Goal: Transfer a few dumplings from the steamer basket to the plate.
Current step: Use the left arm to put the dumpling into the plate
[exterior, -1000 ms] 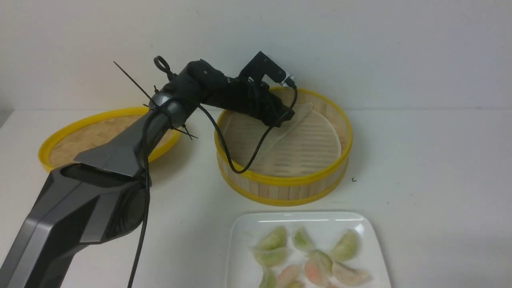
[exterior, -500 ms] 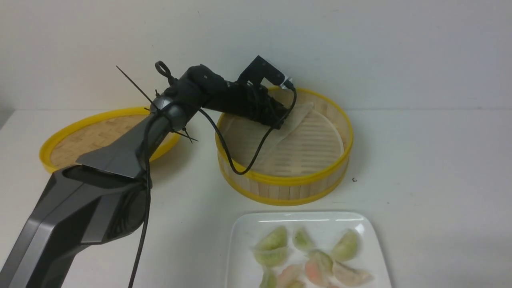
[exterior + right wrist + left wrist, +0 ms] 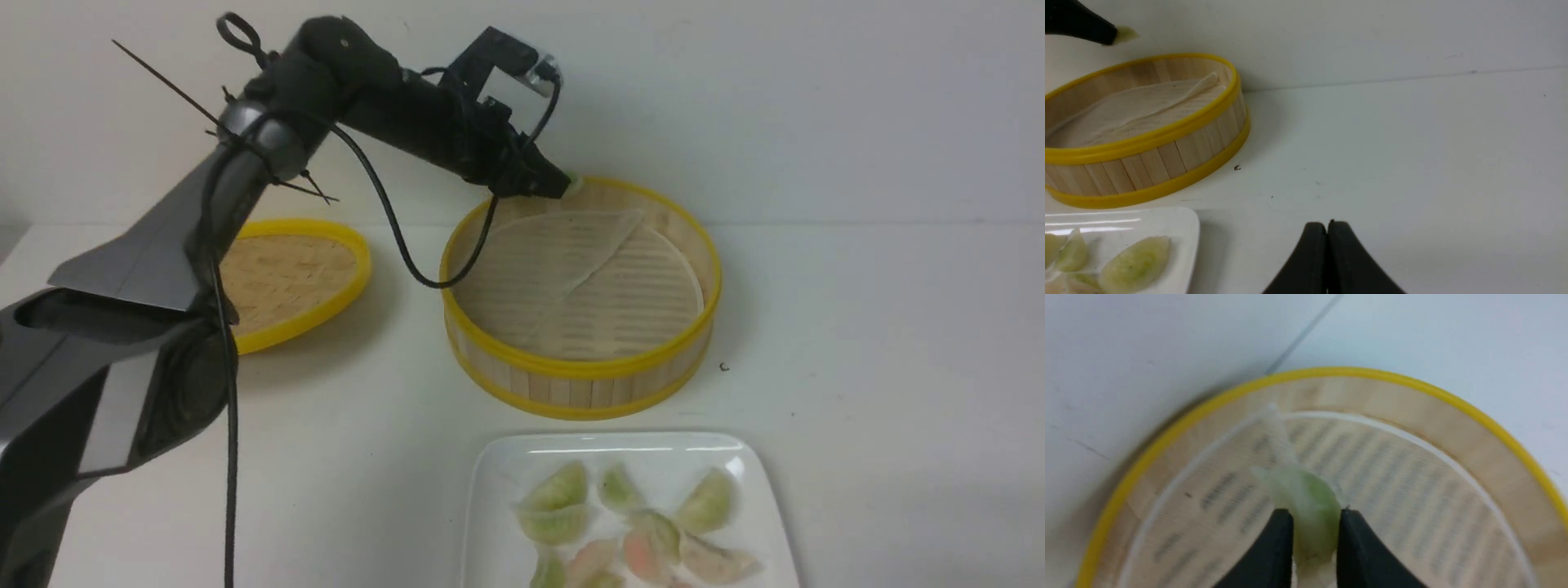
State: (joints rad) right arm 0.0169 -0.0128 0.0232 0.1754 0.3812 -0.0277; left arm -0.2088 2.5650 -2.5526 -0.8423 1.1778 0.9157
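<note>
Left gripper [image 3: 1315, 522]: jaws pinching one dumpling [image 3: 1304, 506], presumably lightly, to spare its thin skin. Steamer basket [image 3: 581, 370] lies below those jaws; plate [image 3: 490, 490] nearer me, collecting the rest. Right gripper [image 3: 1327, 224]: tips together, nothing between.

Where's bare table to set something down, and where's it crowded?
Widest patch: right of the steamer basket and plate, out to the picture's edge, bar small specks. Another lies left of the plate, nearer than the lid, though the left arm hangs over part of it. Tight: the strip between basket and plate; the plate's middle, packed with dumplings.
</note>
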